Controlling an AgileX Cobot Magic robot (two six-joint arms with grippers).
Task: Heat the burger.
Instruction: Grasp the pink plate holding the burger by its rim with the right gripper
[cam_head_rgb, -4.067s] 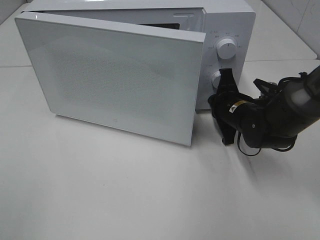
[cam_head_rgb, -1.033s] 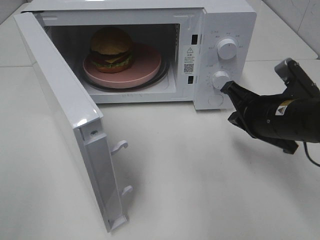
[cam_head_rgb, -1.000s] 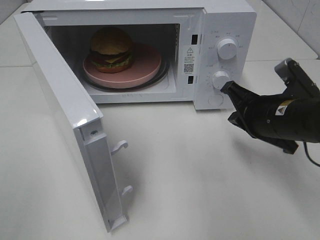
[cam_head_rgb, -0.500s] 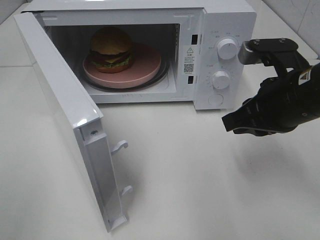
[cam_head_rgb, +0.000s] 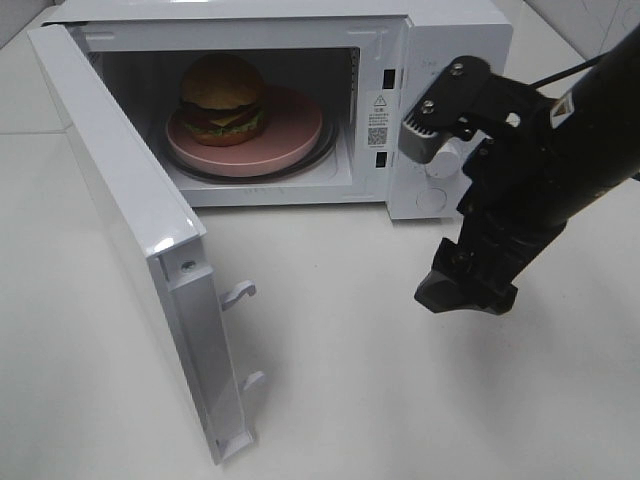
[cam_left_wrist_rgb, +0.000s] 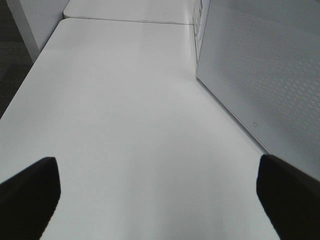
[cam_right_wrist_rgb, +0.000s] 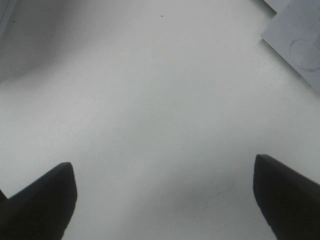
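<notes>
The burger (cam_head_rgb: 222, 97) sits on a pink plate (cam_head_rgb: 298, 128) inside the white microwave (cam_head_rgb: 455, 30). The microwave's door (cam_head_rgb: 130, 215) stands wide open to the left. My right gripper (cam_head_rgb: 465, 288) points down at the table in front of the control panel, well right of the burger. In the right wrist view the right gripper (cam_right_wrist_rgb: 165, 200) is open and empty above bare table. My left gripper (cam_left_wrist_rgb: 160, 200) is open and empty, low over the table beside the door's outer face (cam_left_wrist_rgb: 265, 65). The left gripper is out of the exterior high view.
My right arm (cam_head_rgb: 540, 150) covers part of the microwave's control panel; one knob (cam_head_rgb: 445, 160) shows partly. Two door latch hooks (cam_head_rgb: 240, 292) stick out from the door's edge. A corner of the microwave front (cam_right_wrist_rgb: 300, 45) shows in the right wrist view.
The microwave door, nearly shut four seconds ago, is now wide open. In the last second my right arm rose and swung left, turning the gripper from facing the lower knob to pointing down.
</notes>
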